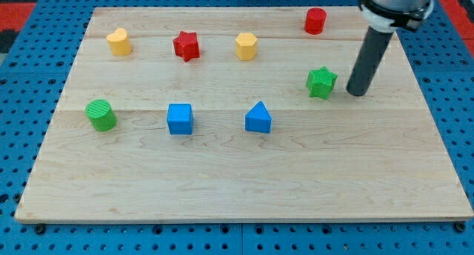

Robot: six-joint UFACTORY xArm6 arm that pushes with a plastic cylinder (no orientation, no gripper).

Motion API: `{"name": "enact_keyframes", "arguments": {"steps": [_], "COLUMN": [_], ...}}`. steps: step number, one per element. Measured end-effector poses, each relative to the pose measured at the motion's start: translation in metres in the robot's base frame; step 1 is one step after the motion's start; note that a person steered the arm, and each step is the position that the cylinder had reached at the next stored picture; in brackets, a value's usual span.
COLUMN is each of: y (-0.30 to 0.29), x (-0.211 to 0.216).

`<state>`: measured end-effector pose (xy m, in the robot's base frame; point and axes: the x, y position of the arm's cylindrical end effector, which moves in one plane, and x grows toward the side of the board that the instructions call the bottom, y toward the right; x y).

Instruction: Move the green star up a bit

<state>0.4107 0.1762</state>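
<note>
Wood board [237,173] on blue pegboard. My tip [357,93], bare rod, no jaws, just right of green star [321,82], seemingly apart, frame's upper right.

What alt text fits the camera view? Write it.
My tip sits just right of the green star on a wooden board; seven other red, yellow, green and blue blocks lie further left and above.

Green star [321,82], red star [186,45], blue cube [179,118], pale striped wooden board [237,181].
</note>
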Motion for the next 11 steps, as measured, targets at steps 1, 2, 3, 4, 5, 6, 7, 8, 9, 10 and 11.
{"name": "enact_keyframes", "arguments": {"steps": [1, 2, 3, 4, 5, 6, 7, 8, 9, 10, 11], "y": [-0.041, -0.073, -0.079, -0.080, -0.095, -0.122, -0.125, -0.111, -0.093, -0.113, -0.132], "x": [-0.007, -0.036, -0.062, -0.029, -0.004, -0.028, -0.055, -0.064, -0.070, -0.070, -0.073]}}
